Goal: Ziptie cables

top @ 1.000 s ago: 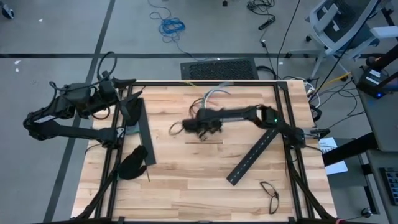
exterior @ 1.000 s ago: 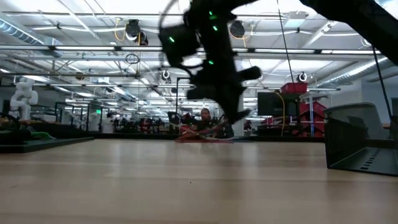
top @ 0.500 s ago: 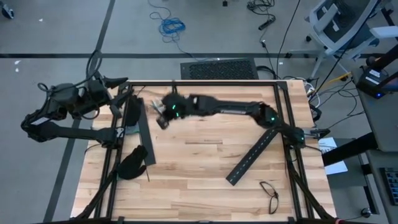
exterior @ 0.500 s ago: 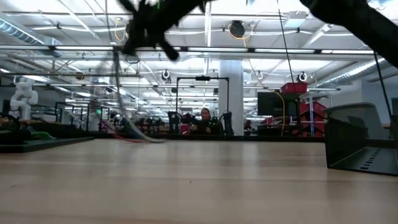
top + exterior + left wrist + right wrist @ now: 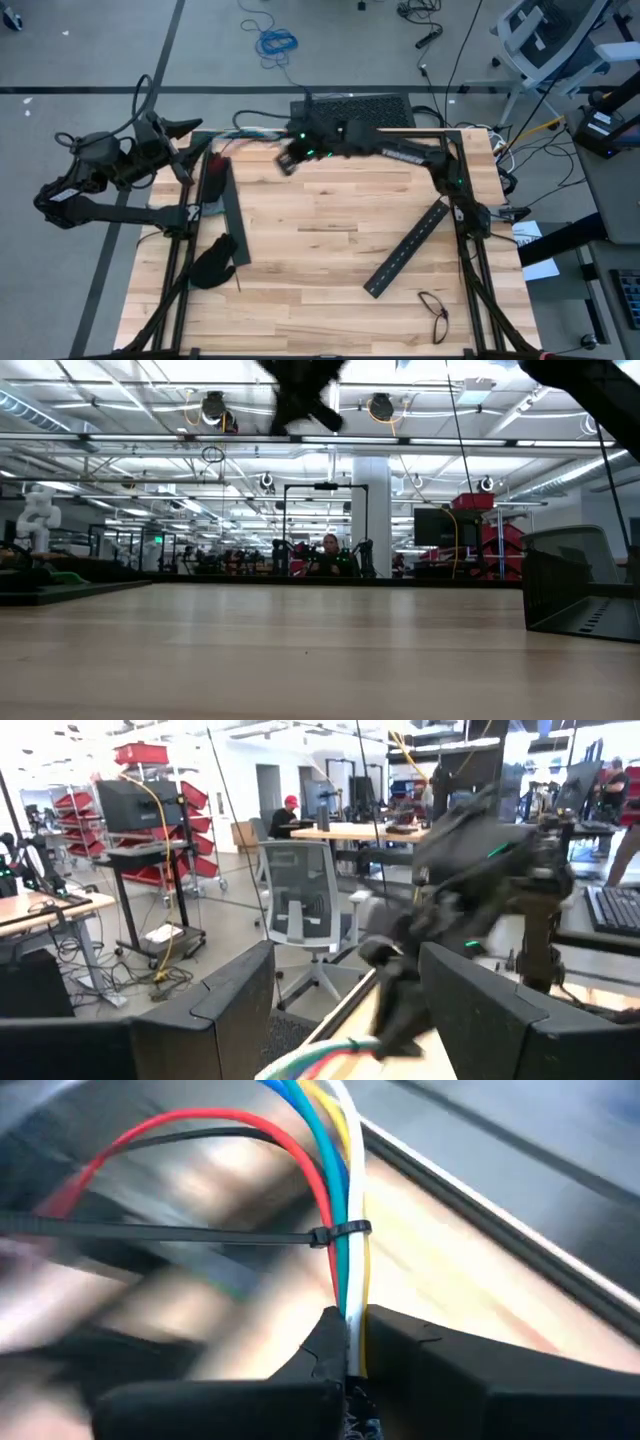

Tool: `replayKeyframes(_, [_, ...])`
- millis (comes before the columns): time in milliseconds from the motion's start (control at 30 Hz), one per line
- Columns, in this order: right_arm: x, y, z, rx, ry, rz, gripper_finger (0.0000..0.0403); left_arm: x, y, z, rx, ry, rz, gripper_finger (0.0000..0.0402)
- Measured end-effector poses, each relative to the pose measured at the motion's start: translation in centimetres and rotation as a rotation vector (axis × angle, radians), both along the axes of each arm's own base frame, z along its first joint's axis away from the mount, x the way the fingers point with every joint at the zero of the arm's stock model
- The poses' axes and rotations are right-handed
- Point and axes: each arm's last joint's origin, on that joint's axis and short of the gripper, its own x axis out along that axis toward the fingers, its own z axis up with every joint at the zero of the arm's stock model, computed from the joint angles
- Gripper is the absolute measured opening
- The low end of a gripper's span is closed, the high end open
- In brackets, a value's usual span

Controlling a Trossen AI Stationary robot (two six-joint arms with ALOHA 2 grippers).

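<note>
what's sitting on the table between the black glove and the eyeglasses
High view: only bare wood lies directly between the black glove and the eyeglasses; the near end of a slotted black bar sits just beyond that stretch.

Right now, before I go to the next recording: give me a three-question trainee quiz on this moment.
1. True or false: the right gripper is shut on the cables.
2. What already circles the cables? A) tape B) a ziptie C) a rubber band
3. In the high view, near which table edge does the right gripper carry the bundle: far or near?

Key
1. True: the right wrist view shows the wires pinched between the fingers.
2. B: a dark ziptie is looped round the bundle, its long tail sticking out sideways.
3. The far edge, toward the left gripper, which waits open at the far left corner.
</note>
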Motion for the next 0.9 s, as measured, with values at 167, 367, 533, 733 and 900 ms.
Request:
replayKeyframes(167, [-2.0, -3.1, -7.4, 0.13, 0.416, -0.067, 0.0011, 0.0, 0.0, 0.1, -0.018, -0.016, 0.0, 0.0246])
replayKeyframes(367, [-1.0, -3.4, -9.4, 0.176, 0.299, -0.065, 0.0011, 0.0, 0.0, 0.2, -0.015, -0.027, 0.007, 0.0246])
replayKeyframes(533, [0.7, -2.0, -8.1, 0.265, 0.098, -0.034, 0.0011, 0.0, 0.1, 0.2, -0.011, -0.026, 0.021, 0.0246])
replayKeyframes(733, [-0.1, -1.8, -8.7, 0.197, 0.203, -0.135, 0.0011, 0.0, 0.1, 0.2, -0.01, -0.025, 0.025, 0.0246])
replayKeyframes(900, [2.9, -2.2, -5.5, 0.314, -0.266, 0.017, 0.0011, 0.0, 0.1, 0.2, -0.01, -0.024, 0.025, 0.0246])
